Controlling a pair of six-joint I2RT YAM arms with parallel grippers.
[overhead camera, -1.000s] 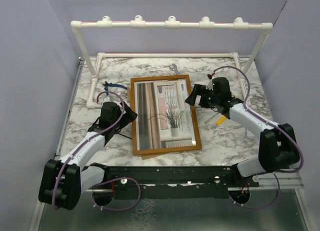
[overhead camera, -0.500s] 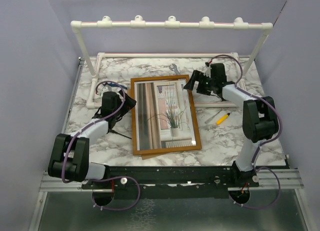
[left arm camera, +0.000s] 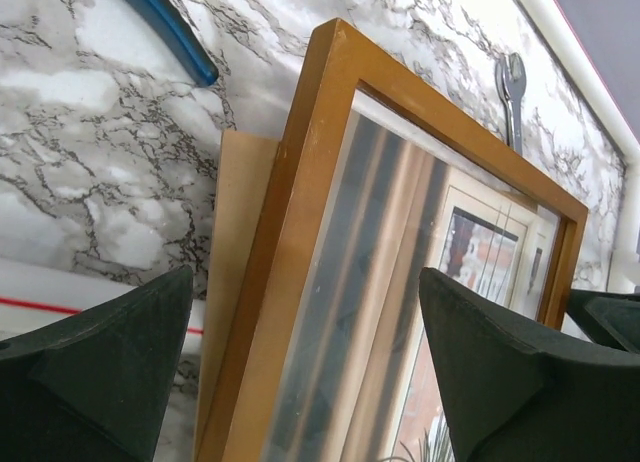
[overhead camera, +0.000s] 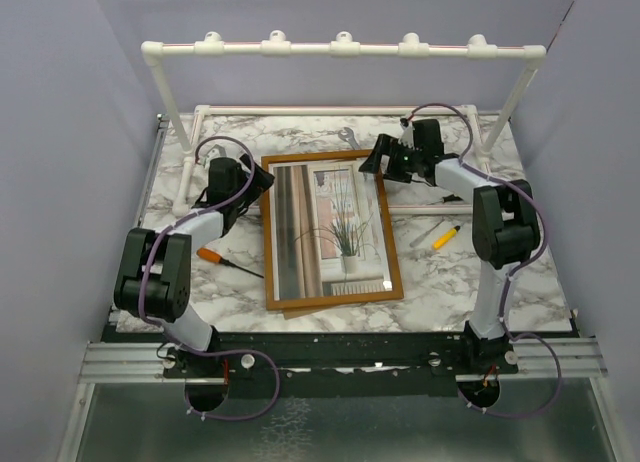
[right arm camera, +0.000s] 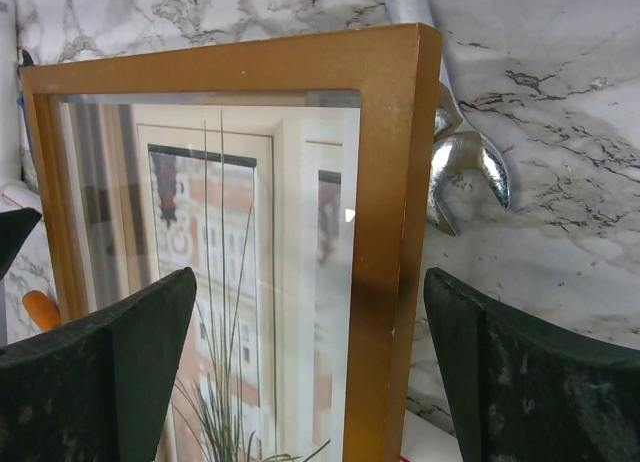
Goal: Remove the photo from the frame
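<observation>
My left end effector (left arm camera: 305,322) is spread wide with nothing in it, and its two black fingers (left arm camera: 110,372) sit either side of the frame's (overhead camera: 322,158) far-left corner in the wrist view. I cannot tell whether either pad touches the wood. My right end effector (right arm camera: 310,312) is just as wide and also empty, framing the far-right corner of the frame the same way. The frame lies flat, glass up, in the middle of the marble surface (overhead camera: 450,272), with the photo (overhead camera: 332,227) of curtains, window and potted grass inside it behind the glass. A brown backing board (left arm camera: 235,252) sticks out from under the frame's left edge and shows again along its near edge. A steel wrench (right arm camera: 465,172) lies just beyond the frame's far-right corner, and a blue-handled tool (left arm camera: 165,32) lies off its far-left corner. An orange-handled screwdriver (overhead camera: 215,255) lies left of the frame, a yellow marker (overhead camera: 447,236) right of it, and the white pipe rack (overhead camera: 340,49) stands beyond it.
</observation>
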